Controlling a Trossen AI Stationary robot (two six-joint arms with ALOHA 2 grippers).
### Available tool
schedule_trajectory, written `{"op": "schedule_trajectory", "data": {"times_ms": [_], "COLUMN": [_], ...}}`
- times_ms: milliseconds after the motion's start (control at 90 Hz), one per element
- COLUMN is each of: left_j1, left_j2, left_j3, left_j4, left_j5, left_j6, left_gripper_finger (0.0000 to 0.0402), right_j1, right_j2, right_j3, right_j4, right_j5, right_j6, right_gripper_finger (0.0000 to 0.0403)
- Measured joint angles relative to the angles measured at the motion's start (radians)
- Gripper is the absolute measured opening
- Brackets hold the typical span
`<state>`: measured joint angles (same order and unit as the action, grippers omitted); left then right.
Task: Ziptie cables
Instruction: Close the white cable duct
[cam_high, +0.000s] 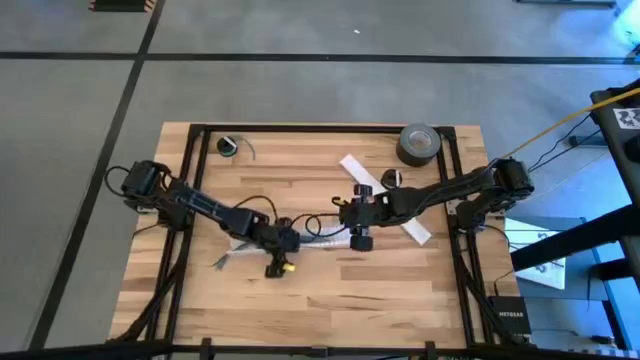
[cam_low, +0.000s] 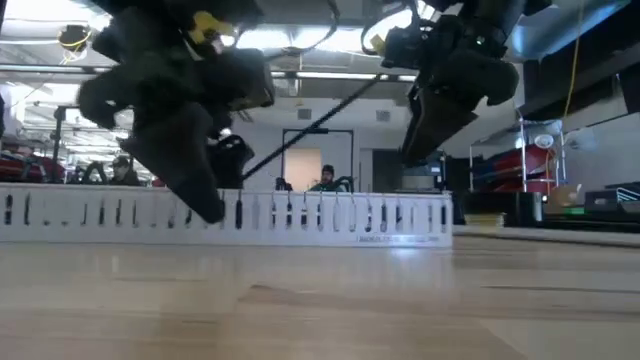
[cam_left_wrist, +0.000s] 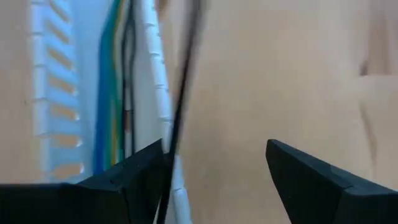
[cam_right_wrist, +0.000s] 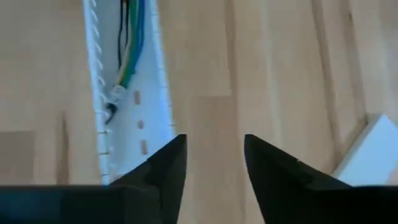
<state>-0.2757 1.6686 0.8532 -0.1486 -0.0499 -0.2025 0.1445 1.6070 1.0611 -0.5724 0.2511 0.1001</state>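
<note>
Two grippers meet at frame centre in the high view. Left gripper (cam_high: 285, 243), spread wide, hovers over the cables (cam_left_wrist: 118, 93) lying in a white slotted tray (cam_left_wrist: 53, 93); the ziptie (cam_left_wrist: 183, 87) touches its left finger (cam_left_wrist: 134, 180). Right gripper (cam_high: 350, 222), jaws moderately apart and empty, hangs just beside the tray's other end.
</note>
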Motion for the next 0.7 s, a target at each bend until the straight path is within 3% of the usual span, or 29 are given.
{"op": "schedule_trajectory", "data": {"times_ms": [167, 344, 433, 533, 700], "left_j1": [0.012, 0.043, 0.058, 0.068, 0.073], "left_j2": [-0.048, -0.123, -0.147, -0.168, -0.175], "left_j3": [0.000, 0.000, 0.000, 0.001, 0.002], "left_j4": [-0.007, -0.042, -0.054, -0.049, -0.050], "left_j5": [-0.031, -0.032, -0.032, -0.036, -0.077], "left_j6": [-0.026, -0.062, -0.084, -0.110, -0.148], "left_gripper_finger": [0.0253, 0.0253, 0.0253, 0.0253, 0.0253], "right_j1": [-0.001, -0.047, -0.127, -0.270, -0.483], "right_j2": [-0.009, -0.021, -0.021, -0.021, -0.021], "right_j3": [0.001, -0.010, -0.041, -0.085, -0.138], "right_j4": [-0.040, -0.127, -0.086, -0.010, 0.100], "right_j5": [0.058, 0.097, 0.079, -0.044, -0.122], "right_j6": [0.065, 0.136, 0.106, 0.046, -0.003], "right_gripper_finger": [0.0147, 0.0215, 0.0259, 0.0301, 0.0334]}}
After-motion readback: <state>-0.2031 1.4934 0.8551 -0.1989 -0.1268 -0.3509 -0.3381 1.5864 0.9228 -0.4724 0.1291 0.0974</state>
